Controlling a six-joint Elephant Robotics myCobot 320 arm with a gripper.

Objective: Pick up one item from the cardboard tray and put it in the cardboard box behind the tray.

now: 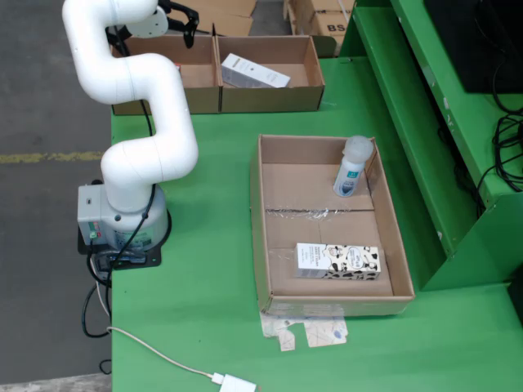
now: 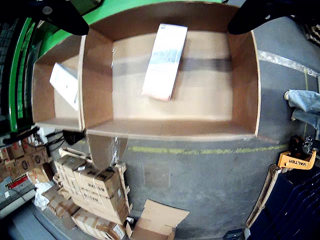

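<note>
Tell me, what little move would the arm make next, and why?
Probably lift away from the cardboard box and swing back toward the tray. The gripper hangs open and empty above the box, where a white carton already lies, while a bottle and patterned carton remain in the tray.

- White myCobot arm (image 1: pixel 139 122) rises from its base at 9 o'clock in the fixed view, bending up towards 11 o'clock.
- Claw (image 1: pixel 181 18) sits at the top edge, black fingers (image 2: pixel 260 17) spread wide, holding nothing.
</note>
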